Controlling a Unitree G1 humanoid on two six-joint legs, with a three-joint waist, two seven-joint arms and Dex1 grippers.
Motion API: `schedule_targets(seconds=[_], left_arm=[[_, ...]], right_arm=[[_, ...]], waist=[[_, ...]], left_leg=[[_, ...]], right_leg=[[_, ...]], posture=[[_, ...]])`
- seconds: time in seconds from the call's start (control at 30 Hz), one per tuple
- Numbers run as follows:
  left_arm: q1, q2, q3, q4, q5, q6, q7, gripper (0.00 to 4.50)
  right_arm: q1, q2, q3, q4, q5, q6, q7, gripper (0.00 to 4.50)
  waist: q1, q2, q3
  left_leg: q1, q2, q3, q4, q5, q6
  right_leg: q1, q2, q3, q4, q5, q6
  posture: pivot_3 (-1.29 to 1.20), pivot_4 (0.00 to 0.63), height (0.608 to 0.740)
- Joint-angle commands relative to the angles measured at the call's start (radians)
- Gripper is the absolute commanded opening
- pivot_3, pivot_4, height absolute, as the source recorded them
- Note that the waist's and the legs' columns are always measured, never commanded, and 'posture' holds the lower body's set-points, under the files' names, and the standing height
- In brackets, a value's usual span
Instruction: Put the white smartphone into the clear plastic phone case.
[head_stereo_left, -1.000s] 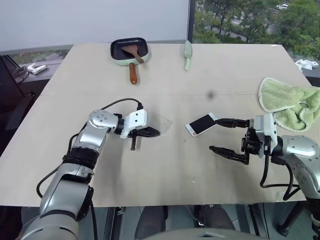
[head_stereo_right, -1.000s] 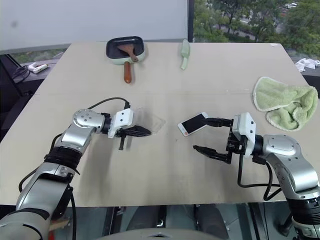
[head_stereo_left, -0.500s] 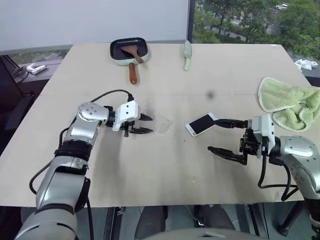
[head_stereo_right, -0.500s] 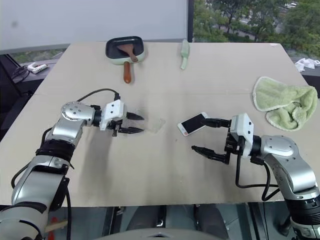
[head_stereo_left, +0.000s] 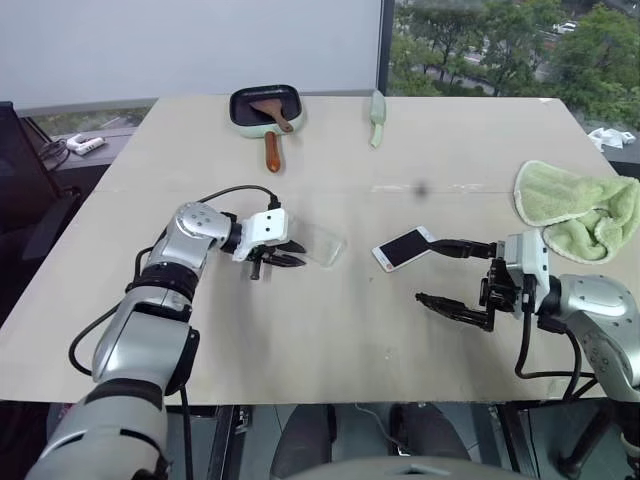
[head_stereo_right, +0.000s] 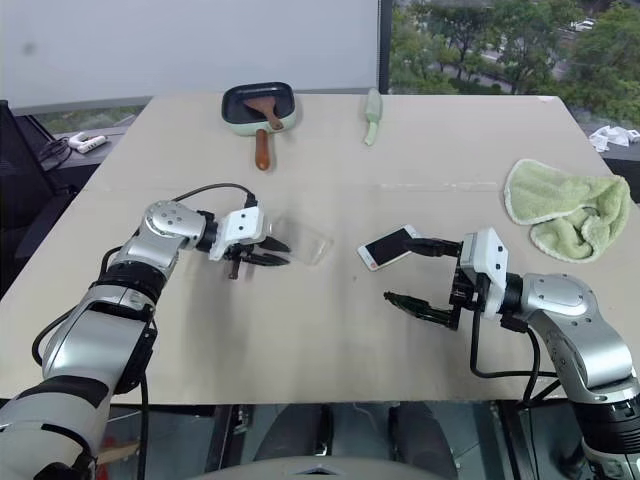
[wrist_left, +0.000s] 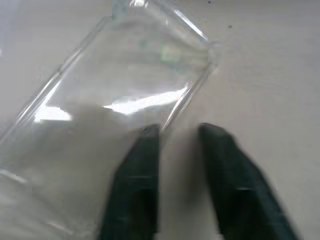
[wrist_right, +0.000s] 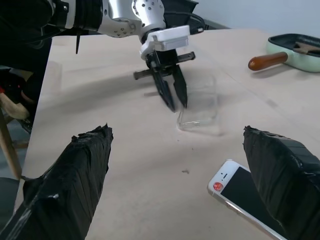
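Not yet joined. White smartphone (head_stereo_left: 402, 248) flat on counter (head_stereo_left: 330, 340), well apart from clear plastic phone case (head_stereo_left: 318, 245), which lies empty. Left pincer (head_stereo_left: 283, 255) nearly closed at case edge, gripping nothing evident. Right pincer (head_stereo_left: 446, 273) wide open, upper finger touching phone, no grasp. Insertion remains.

Clear plastic phone case (wrist_left: 100, 125) cut off

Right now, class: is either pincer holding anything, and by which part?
Right pincer is open, holding nothing. Left pincer is slightly open at the clear case's edge; a pinch cannot be told.
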Motion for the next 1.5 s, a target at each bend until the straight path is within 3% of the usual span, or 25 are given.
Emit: schedule_targets(seconds=[0.03, 0.43, 0.63, 0.93, 1.1, 1.23, 1.5], left_arm=[[-0.017, -0.018, 0.000, 0.035, 0.034, 0.007, 0.030, 0.07], [0.000, -0.047, 0.053, -0.077, -0.026, 0.044, -0.011, 0.07], [0.075, -0.057, 0.066, -0.331, -0.100, 0.176, -0.072, 0.07], [0.320, -0.042, -0.046, -0.946, -0.174, 0.573, -0.111, 0.07], [0.369, -0.074, -0.094, -1.063, -0.154, 0.712, -0.016, 0.07], [0.430, -0.033, -0.138, -1.197, -0.159, 0.828, 0.000, 0.07], [0.487, 0.000, -0.167, -1.222, -0.125, 0.794, 0.073, 0.07]], right_arm=[[-0.008, -0.010, -0.013, -0.039, 0.014, 0.009, -0.010, 4.50], [-0.025, -0.006, -0.012, -0.031, -0.006, 0.001, -0.020, 4.50], [-0.020, -0.022, -0.035, -0.022, 0.005, 0.008, -0.015, 4.50], [0.024, -0.077, -0.072, 0.011, -0.010, -0.020, 0.006, 4.50], [0.043, -0.091, -0.077, 0.005, -0.015, -0.016, 0.010, 4.50], [0.071, -0.107, -0.093, -0.002, -0.014, -0.019, 0.014, 4.50], [0.074, -0.120, -0.073, 0.037, -0.061, -0.063, 0.050, 4.50]], waist=[[0.000, 0.000, 0.000], [0.001, -0.001, 0.000], [-0.002, -0.002, 0.003], [-0.004, -0.002, 0.003], [-0.001, -0.003, 0.003], [-0.005, -0.003, 0.003], [-0.001, -0.003, 0.003]], left_leg=[[-0.001, 0.000, 0.001, 0.000, 0.000, 0.000], [-0.011, -0.001, 0.000, -0.001, 0.000, 0.000], [-0.020, -0.001, 0.000, 0.000, 0.000, 0.000], [-0.020, -0.001, 0.000, -0.001, -0.001, 0.001], [-0.019, -0.001, 0.000, 0.000, -0.001, 0.001], [-0.019, -0.001, 0.000, 0.000, -0.001, 0.001], [-0.018, -0.001, 0.000, 0.000, -0.001, 0.001]], right_leg=[[0.000, 0.000, 0.000, 0.000, 0.000, -0.001], [-0.009, -0.001, 0.000, -0.002, 0.004, 0.000], [-0.017, -0.001, 0.000, -0.001, 0.005, 0.001], [-0.018, -0.001, 0.001, -0.003, 0.004, 0.001], [-0.017, 0.000, 0.001, -0.001, 0.004, 0.001], [-0.018, 0.000, 0.002, -0.002, 0.004, 0.001], [-0.017, 0.000, 0.002, -0.002, 0.004, 0.001]], posture=[[0.00, 0.150, 0.740], [0.00, 0.150, 0.740], [0.00, 0.150, 0.740], [0.00, 0.150, 0.740], [0.00, 0.150, 0.740], [0.00, 0.150, 0.740], [0.00, 0.150, 0.740]])
